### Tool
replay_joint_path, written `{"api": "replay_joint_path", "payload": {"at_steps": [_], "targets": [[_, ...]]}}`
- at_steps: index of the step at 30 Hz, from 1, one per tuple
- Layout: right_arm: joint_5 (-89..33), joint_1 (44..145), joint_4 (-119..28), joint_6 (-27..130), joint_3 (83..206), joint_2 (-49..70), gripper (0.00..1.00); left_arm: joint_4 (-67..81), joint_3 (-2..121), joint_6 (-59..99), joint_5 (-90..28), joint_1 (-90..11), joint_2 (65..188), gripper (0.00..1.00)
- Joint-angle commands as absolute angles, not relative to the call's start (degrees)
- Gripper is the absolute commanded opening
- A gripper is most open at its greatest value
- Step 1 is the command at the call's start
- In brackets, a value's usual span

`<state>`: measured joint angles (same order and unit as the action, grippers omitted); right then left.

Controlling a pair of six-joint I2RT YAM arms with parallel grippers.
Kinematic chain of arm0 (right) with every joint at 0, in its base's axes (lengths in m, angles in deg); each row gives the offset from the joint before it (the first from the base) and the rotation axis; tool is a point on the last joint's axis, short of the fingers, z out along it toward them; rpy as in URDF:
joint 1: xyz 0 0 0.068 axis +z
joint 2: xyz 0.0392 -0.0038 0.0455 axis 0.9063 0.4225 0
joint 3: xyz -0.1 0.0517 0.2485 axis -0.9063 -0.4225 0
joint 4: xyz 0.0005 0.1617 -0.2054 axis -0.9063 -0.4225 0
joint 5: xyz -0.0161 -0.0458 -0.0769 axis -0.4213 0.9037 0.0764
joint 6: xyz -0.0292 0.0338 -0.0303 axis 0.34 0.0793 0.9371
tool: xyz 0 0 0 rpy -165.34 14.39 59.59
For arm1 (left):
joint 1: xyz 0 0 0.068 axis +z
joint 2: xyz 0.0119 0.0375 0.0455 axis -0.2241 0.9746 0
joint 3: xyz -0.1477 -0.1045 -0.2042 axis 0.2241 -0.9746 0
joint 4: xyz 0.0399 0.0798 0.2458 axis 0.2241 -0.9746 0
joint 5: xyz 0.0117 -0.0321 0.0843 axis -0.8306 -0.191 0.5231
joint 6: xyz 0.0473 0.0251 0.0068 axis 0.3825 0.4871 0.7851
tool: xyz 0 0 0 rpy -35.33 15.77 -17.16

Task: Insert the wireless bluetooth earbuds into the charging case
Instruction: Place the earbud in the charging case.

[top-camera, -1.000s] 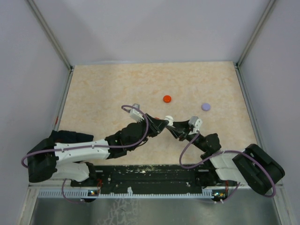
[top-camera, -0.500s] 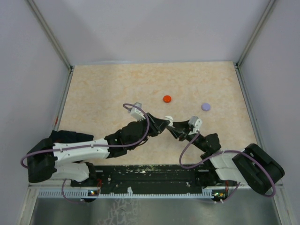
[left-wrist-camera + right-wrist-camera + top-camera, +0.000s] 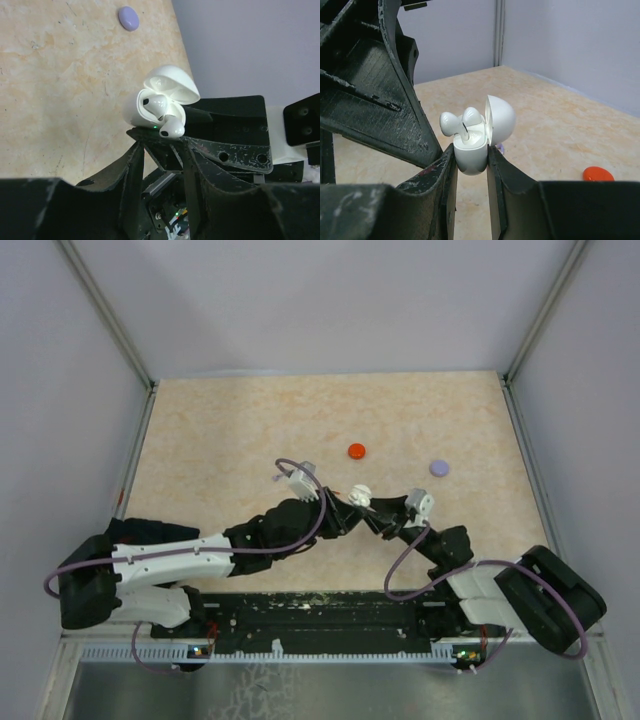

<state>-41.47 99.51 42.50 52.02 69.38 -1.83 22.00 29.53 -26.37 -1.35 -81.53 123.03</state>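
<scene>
No text, label, brand or number is legible in any view. The glossy white charging case shows plain plastic.

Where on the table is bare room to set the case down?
Free: the table left of the red disc, up to the left wall, and the strip along the back wall. Crowded: the near middle, where the left hand and right hand meet at the charging case.

White charging case, lid hinged open, stands upright with two white earbuds poking out of it.
</scene>
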Motion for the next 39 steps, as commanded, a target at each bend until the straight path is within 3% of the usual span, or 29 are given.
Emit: {"api": "replay_joint_path", "payload": {"at_steps": [1,4,10,13,39], "targets": [[-42.1,100.1,48.6,51.8,69.6,-2.1,0.0,19.4,31.8,-23.2,-3.5,-82.0,123.5,0.42],[-42.0,100.1,48.4,51.9,69.6,-2.1,0.0,18.4,32.7,-21.2,-2.8,-82.0,122.6,0.46],[-42.0,100.1,48.4,52.0,69.6,-2.0,0.0,15.7,34.1,-13.3,-2.6,-81.9,119.3,0.68],[-42.1,100.1,48.5,51.9,69.7,-1.9,0.0,15.7,34.9,-10.0,-3.7,-81.7,118.1,0.72],[-42.8,100.1,49.2,51.5,69.8,-0.9,0.0,15.6,39.8,-5.7,-17.3,-79.1,122.4,0.64]]}}
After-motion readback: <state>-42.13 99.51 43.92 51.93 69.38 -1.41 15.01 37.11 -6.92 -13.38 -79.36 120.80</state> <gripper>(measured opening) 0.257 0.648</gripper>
